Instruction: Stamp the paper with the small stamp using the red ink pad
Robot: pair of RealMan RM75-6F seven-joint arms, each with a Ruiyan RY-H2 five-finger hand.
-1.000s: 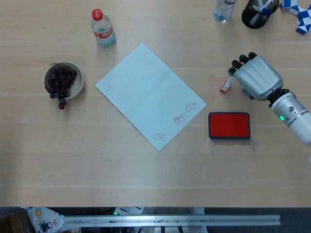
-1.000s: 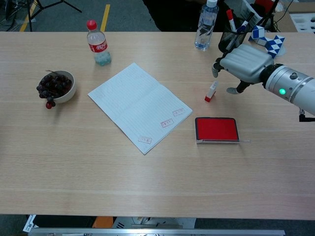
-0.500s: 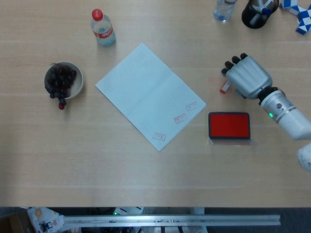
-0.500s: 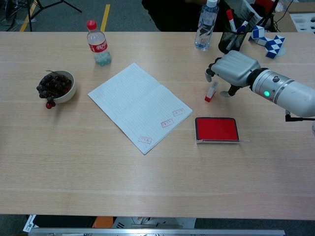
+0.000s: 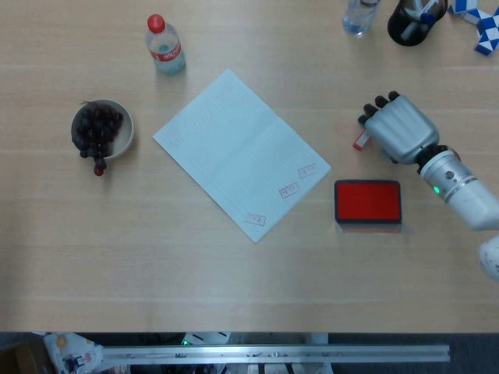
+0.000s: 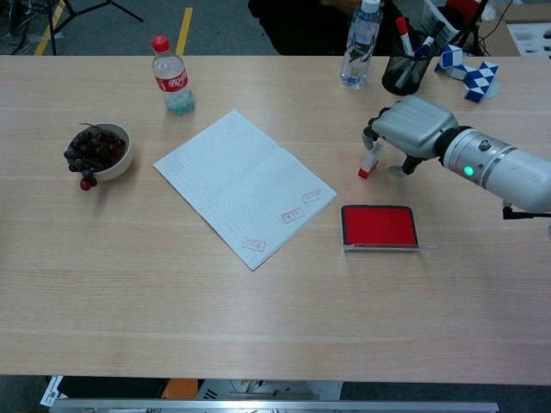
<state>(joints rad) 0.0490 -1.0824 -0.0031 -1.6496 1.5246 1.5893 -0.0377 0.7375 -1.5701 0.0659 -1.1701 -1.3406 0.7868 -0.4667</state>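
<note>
The small stamp point(image 5: 360, 141) point(image 6: 368, 162), white with a red base, stands upright on the table right of the paper point(image 5: 234, 148) point(image 6: 237, 176). My right hand point(image 5: 398, 128) point(image 6: 413, 126) hovers over it. Its fingertips point(image 6: 370, 134) reach the stamp's top, and the thumb point(image 6: 405, 167) points down to the stamp's right, apart from it. The stamp is not visibly gripped. The red ink pad point(image 5: 368, 201) point(image 6: 379, 226) lies open just in front of the hand. The paper bears three red stamp marks point(image 5: 288, 189) near its front right edge. My left hand is out of sight.
A bowl of dark grapes point(image 5: 101, 128) sits at the left. A red-capped bottle point(image 5: 164, 45) stands behind the paper. At the back right are a clear bottle point(image 6: 359, 43), a pen cup point(image 6: 405, 73) and a blue-white twist puzzle point(image 6: 465, 73).
My right hand moved left over the stamp, then settled lower, with its fingertips now at the stamp's top. The stamp, pad and paper have not moved.
</note>
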